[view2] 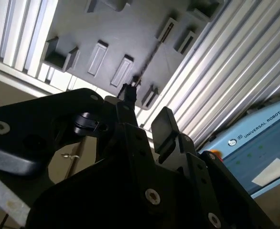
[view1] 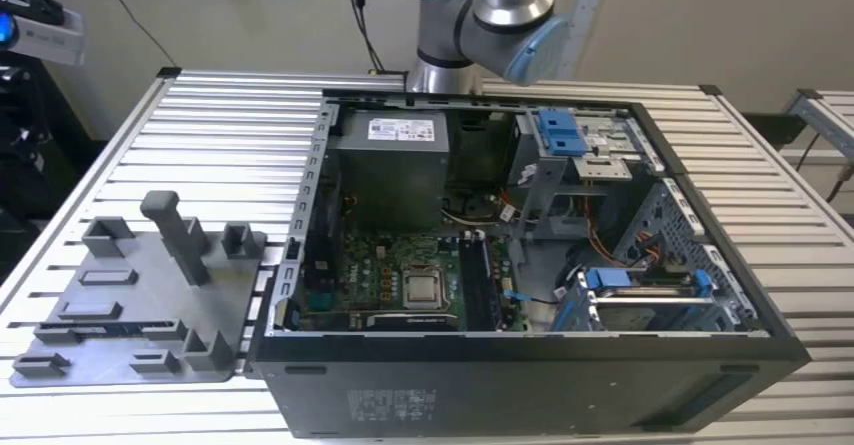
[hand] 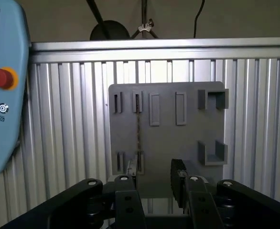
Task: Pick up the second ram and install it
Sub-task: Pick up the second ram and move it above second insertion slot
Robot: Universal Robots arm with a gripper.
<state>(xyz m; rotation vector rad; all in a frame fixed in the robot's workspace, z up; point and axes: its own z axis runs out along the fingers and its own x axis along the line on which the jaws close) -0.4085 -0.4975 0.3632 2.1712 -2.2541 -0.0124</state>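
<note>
The second ram [hand: 138, 131] is a thin dark stick standing on edge in the slots of the grey fixture plate [hand: 178, 138]. In the second wrist view the ram [view2: 148, 62] appears as a thin dark line on the plate [view2: 130, 28]. My gripper [hand: 152, 174] hangs above the plate's near edge, open, with nothing between its black fingers [hand: 178, 174]. The ram lies just off the inner side of one finger [view2: 128, 93], below the gripper [view2: 146, 102]. In the exterior view the plate [view1: 147, 295] lies at the left of the open computer case.
The open black case [view1: 534, 365] holds a green motherboard [view1: 387, 280] with long black slots [view1: 477, 275], a power supply and blue drive latches. Upright posts [view1: 174, 235] rise from the plate. A blue pendant [hand: 1, 105] with a red button lies beside the plate on the ribbed aluminium table [view1: 227, 135].
</note>
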